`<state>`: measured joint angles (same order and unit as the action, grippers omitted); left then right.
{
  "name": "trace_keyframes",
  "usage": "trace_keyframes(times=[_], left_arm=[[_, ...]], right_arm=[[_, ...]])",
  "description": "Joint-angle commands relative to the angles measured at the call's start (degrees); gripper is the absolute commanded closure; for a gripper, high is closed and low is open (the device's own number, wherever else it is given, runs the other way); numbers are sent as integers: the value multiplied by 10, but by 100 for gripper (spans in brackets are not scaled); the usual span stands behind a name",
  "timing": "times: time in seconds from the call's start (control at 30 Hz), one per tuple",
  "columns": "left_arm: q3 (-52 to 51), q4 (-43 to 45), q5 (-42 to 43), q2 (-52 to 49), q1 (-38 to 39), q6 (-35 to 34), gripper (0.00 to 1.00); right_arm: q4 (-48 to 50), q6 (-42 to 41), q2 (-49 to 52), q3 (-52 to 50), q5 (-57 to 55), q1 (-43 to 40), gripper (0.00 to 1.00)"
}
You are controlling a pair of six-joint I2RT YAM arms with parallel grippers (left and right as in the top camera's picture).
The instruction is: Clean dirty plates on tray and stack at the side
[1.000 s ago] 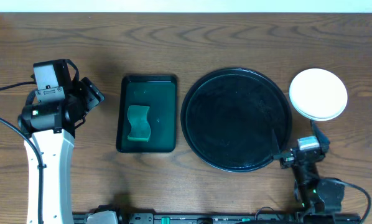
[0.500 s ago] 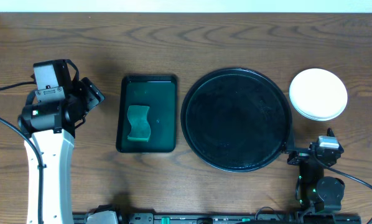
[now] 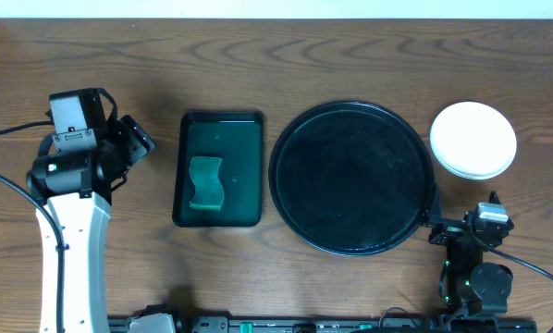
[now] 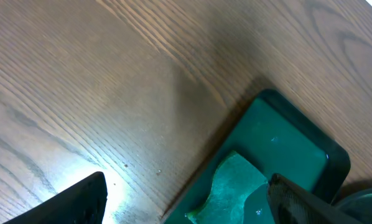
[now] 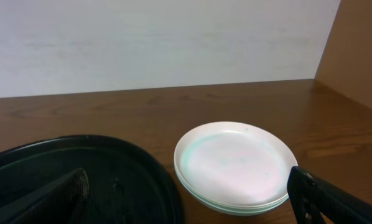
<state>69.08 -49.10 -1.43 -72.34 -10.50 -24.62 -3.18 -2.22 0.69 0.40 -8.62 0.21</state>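
Observation:
The white plates (image 3: 473, 139) lie stacked on the table right of the round black tray (image 3: 352, 178), which holds nothing. From the right wrist the stack of plates (image 5: 236, 165) sits just beyond the tray's rim (image 5: 155, 171). My right gripper (image 3: 461, 225) hangs well above the table at the tray's near right edge, open and empty, its fingertips (image 5: 326, 199) wide apart around the view of the stack. Over bare wood at the far left my left gripper (image 3: 133, 148) is open too, holding nothing. Its view shows the green sponge (image 4: 232, 186).
A rectangular dark green tray (image 3: 218, 168) with the wavy green sponge (image 3: 205, 181) in it lies between my left arm and the black tray. The table's back edge meets a pale wall (image 5: 161, 43).
My right gripper has drawn back toward the near right, away from the tray's rim. Nothing else moved.

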Motion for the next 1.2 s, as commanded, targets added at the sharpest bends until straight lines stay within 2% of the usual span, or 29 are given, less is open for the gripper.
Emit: trace_keyframes(times=[0.0,0.73,0.93,1.17], left_arm=[[-3,-2,-1,-5,-3,-1,18],[-3,-2,-1,13,-3,-1,17],[-3,-2,-1,91,-3,-1,18],[-3,-2,-1,248,-3,-1,18]], right_arm=[[-1,-7,-4,-1,-9,-4,1],[-1,-7,-4,-1,-9,-4,1],[-1,-7,-4,-1,-9,-4,1],[-1,-7,-4,-1,-9,-4,1]])
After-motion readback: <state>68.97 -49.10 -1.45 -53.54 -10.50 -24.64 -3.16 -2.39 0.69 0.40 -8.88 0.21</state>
